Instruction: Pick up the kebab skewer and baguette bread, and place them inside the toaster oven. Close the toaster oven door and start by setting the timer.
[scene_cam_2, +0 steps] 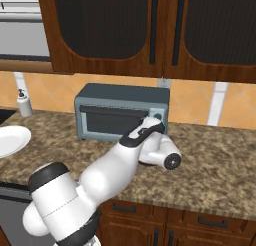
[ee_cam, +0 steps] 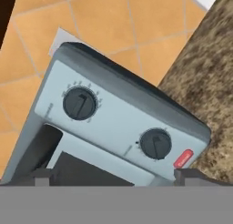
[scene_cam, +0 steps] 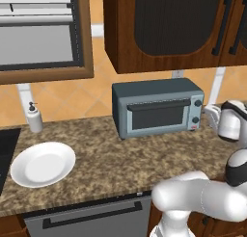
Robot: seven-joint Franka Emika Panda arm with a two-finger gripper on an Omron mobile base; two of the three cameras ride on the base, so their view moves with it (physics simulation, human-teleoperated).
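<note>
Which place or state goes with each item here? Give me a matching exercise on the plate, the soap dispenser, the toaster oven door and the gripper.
Things:
1. white plate
2. soap dispenser
3. toaster oven door
4. gripper

Places or states:
A. shut
B. open, aimed at the oven's knobs
C. bare, at the counter's left end
D. upright against the wall tiles

Pairs: 1-C, 2-D, 3-A, 4-B

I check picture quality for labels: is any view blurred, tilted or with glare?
Left base view: even flat light, toaster oven sharp, no glare on the plate. Right base view: the arm hides part of the oven door. Hand view: rolled sideways, knobs slightly soft.
</note>
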